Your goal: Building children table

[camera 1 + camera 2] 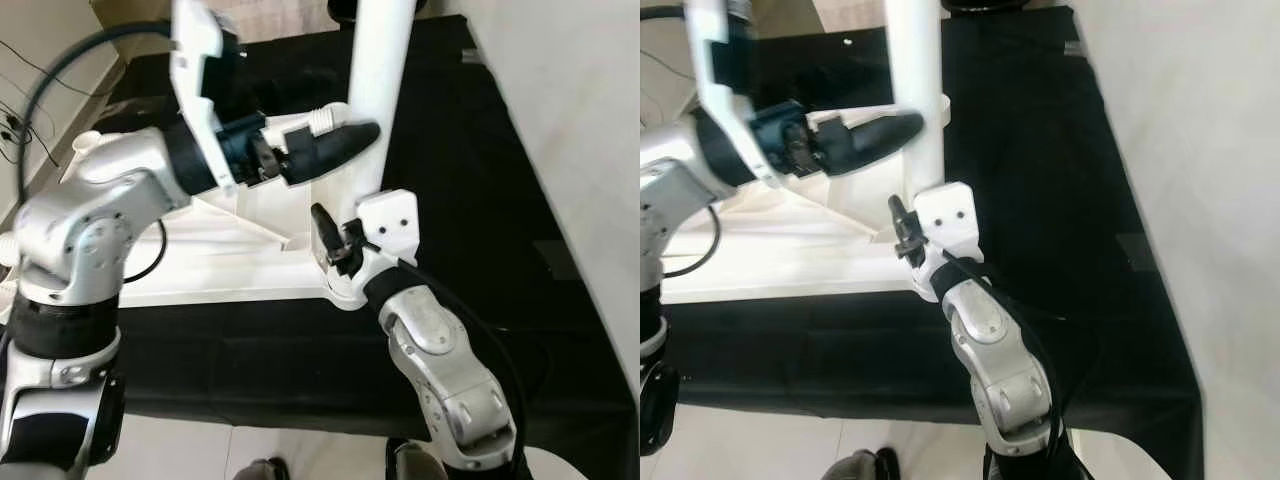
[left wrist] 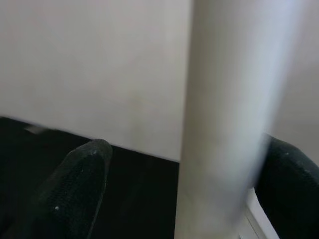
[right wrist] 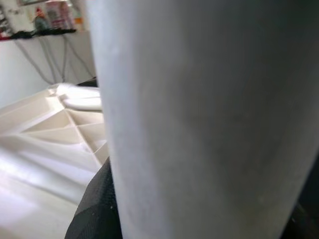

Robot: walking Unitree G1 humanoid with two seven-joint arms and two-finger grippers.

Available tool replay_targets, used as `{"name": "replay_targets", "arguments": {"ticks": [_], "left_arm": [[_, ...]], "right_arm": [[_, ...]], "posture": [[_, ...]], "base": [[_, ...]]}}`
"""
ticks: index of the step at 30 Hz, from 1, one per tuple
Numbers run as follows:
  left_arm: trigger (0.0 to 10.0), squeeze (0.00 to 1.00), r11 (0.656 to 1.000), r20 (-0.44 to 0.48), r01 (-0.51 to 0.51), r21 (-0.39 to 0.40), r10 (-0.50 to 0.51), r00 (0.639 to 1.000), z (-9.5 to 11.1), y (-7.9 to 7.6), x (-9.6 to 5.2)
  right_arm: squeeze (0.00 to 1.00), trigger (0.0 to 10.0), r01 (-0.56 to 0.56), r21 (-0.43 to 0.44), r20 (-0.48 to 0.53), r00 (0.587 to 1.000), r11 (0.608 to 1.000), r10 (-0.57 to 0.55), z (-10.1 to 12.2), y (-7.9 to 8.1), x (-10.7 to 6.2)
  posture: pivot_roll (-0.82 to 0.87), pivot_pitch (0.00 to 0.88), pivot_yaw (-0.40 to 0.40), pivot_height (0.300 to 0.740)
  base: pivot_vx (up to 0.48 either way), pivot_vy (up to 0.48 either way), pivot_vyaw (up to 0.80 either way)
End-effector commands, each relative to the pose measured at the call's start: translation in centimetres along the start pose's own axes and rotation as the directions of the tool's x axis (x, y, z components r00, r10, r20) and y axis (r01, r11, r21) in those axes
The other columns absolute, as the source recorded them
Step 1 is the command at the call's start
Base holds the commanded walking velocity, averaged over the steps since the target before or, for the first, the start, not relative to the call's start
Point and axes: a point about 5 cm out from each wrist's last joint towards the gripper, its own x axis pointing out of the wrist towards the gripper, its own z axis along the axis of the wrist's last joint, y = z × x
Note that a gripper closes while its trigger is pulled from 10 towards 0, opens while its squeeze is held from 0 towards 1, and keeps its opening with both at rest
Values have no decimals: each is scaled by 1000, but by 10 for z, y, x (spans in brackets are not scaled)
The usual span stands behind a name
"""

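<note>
A white tabletop (image 1: pixel 220 262) lies upside down on a black cloth (image 1: pixel 470 200), ribs facing up. A white round leg (image 1: pixel 380 60) stands upright at its near right corner. My left gripper (image 1: pixel 352 140) reaches across at mid height and straddles the leg (image 2: pixel 224 119); one finger (image 2: pixel 75 189) stands apart from it, the other finger (image 2: pixel 291 184) is right at its side. Lower down, my right gripper (image 1: pixel 345 235) is closed around the leg (image 3: pixel 199 109) near its foot, with a finger (image 3: pixel 97 211) pressed to it.
A white threaded stub (image 1: pixel 325 118) rises from the underside beside the leg, and another (image 1: pixel 85 143) stands at the left corner. Cables (image 1: pixel 15 130) run along the floor at far left. A pale wall (image 1: pixel 580 120) borders the cloth on the right.
</note>
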Motion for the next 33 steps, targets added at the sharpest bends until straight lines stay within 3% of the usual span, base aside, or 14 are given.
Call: {"name": "replay_targets", "arguments": {"ticks": [1,17,18,19,20,22,27,33], "left_arm": [[10000,0,999,-23,34,-13,-35,999,-2,-1,3],[10000,0,996,-14,85,19,-84,996,8,-5,9],[8118,0,996,-22,78,33,-78,997,8,-4,9],[0,0,996,-28,67,51,-65,997,8,-3,9],[0,0,996,-28,67,51,-65,997,8,-3,9],[0,0,991,-36,18,133,-14,999,10,-1,7],[0,0,981,-34,-18,194,25,999,13,2,6],[0,0,975,-38,-33,218,42,998,12,3,5]], "right_arm": [[0,10000,-107,7,-41,993,994,108,-10,20,1],[0,10000,-241,-128,-33,970,962,239,-13,33,-2],[0,10000,-245,-127,-37,970,961,242,-14,34,-2],[0,10000,-246,-126,-39,969,961,243,-14,34,-1],[0,10000,-246,-126,-39,969,961,243,-14,34,-1],[0,10000,-248,-101,-56,968,964,243,-16,33,0],[0,10000,-248,-86,-69,968,965,243,-18,31,2],[0,10000,-246,-73,-77,968,967,240,-19,29,3]], "posture": [[42,238,130,740],[48,234,132,740],[49,233,132,740],[49,233,131,740],[49,233,131,740],[47,234,129,740],[44,235,125,740],[42,238,119,740]], "base": [[0,0,0],[0,0,0],[0,0,0],[0,0,0],[0,0,0],[0,0,0],[0,0,0],[0,0,0]]}}
